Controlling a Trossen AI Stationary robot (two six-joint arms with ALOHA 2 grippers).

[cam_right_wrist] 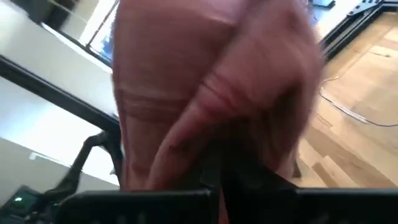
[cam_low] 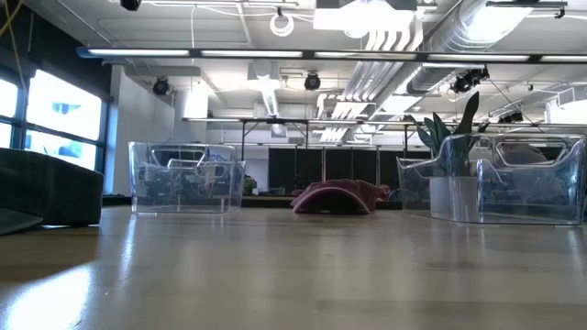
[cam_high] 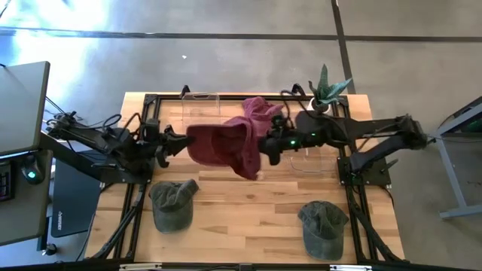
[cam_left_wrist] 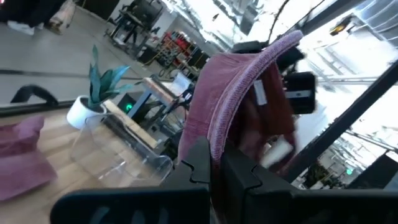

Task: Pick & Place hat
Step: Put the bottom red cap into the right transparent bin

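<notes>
1. My left tool (cam_high: 179, 143) is clenched on one edge of the maroon hat (cam_high: 226, 147), the brim pinched between its fingers (cam_left_wrist: 199, 163) as the left wrist view shows.
2. My right tool (cam_high: 265, 147) is clamped on the opposite side of the same hat, cloth bunched right over its fingers in the right wrist view.
3. The hat hangs between my two tools above the middle of the desk (cam_high: 248, 218), clear of the wood, one corner drooping toward the near edge.
4. I judge it light and soft: it sags and folds wherever it is unsupported, so the stiffer brim or a seam is the surer hold, and loose fabric could slip.
5. A second maroon hat (cam_high: 260, 108) lies on the desk behind it, near the clear bins (cam_high: 201, 102) and the potted plant (cam_high: 327, 89).
6. Two olive caps (cam_high: 172, 202) rest on the near side of the desk, well apart.
</notes>
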